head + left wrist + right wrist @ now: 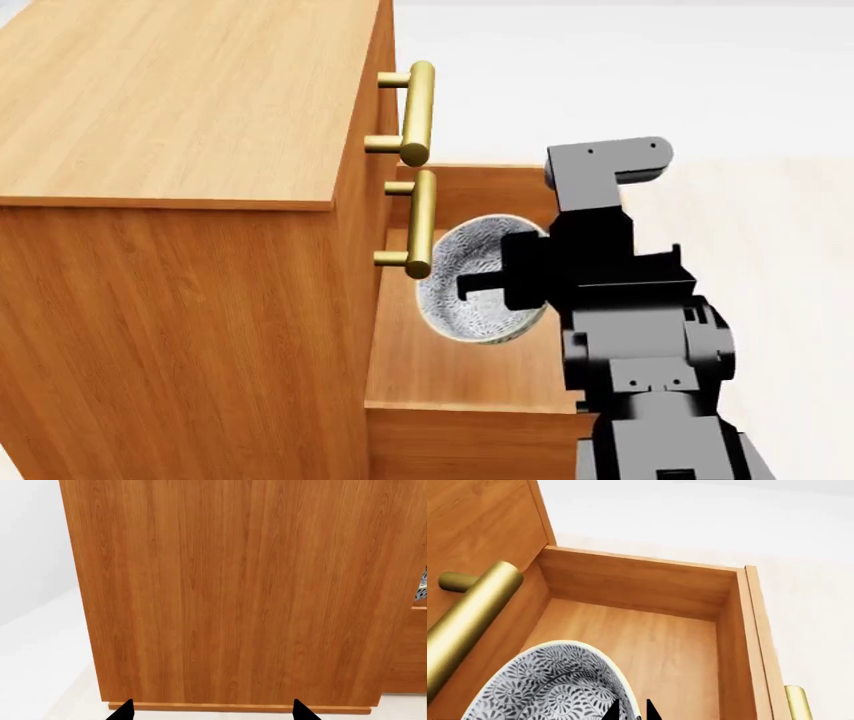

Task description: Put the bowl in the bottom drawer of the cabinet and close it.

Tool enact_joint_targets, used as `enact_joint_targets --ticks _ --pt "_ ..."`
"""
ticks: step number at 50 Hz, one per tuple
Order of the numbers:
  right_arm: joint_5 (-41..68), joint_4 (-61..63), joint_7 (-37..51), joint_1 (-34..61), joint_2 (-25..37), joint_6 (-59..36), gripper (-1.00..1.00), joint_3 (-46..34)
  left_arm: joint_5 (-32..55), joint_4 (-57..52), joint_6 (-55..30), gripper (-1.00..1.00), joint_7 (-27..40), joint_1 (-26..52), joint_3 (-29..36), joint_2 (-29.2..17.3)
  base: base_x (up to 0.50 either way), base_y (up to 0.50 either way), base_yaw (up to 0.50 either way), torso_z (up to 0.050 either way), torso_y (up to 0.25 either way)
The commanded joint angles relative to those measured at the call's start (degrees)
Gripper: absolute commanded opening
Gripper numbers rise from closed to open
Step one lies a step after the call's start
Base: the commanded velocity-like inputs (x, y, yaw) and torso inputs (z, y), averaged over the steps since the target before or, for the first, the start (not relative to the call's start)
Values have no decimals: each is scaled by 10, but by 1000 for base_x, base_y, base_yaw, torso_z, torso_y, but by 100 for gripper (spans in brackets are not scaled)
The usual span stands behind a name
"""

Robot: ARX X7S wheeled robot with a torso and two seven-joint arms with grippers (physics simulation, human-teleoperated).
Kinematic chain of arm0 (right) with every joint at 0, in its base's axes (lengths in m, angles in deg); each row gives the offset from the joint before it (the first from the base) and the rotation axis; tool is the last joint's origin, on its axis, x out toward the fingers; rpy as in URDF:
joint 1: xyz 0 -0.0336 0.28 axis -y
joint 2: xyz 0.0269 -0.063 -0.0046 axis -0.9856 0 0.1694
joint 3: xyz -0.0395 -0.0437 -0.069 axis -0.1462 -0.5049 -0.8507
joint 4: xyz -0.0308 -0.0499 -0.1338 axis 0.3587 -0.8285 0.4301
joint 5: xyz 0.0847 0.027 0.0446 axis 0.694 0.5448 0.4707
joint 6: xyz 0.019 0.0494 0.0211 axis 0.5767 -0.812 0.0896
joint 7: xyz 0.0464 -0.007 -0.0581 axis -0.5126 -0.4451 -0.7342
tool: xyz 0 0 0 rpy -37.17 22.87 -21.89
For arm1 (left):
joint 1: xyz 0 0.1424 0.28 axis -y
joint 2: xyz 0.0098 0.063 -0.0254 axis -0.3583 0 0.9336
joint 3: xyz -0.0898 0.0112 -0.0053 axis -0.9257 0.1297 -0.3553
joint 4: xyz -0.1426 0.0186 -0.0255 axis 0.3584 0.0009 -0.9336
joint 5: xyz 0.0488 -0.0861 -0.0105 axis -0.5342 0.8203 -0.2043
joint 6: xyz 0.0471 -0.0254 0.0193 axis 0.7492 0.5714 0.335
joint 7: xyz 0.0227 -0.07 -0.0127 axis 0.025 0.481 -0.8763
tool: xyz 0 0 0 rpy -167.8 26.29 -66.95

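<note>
- Our right jaws (632, 711) are closed on the rim of the bowl (474, 282), holding it tilted on edge above the open bottom drawer (730, 645).
- Beyond those jaws the drawer floor lies bare, bounded by its back wall and side wall.
- Beside the bowl, the brass handle (420, 222) of an upper drawer sits just next to its rim.
- Our left jaws (212, 711) stand spread apart, gripping nothing, facing the flat side panel of the cabinet (233, 595) close ahead.
</note>
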Motion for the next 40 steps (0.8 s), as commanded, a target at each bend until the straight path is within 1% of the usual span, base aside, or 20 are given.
enact_joint_targets --ticks 1,11,14,40 --pt "6 1 -11 7 0 -22 -100 21 1 1 1 100 0 1 1 -1 0 0 0 0 0" --pt "5 1 -22 9 -1 -39 -100 33 2 2 1 100 1 2 2 -1 0 0 0 0 0" --pt "-3 1 -21 8 -2 -57 -100 28 2 0 0 100 2 1 2 -1 0 0 0 0 0" --pt "-16 1 -32 6 -5 -79 -100 21 3 -4 1 100 5 0 5 -4 0 0 0 0 0"
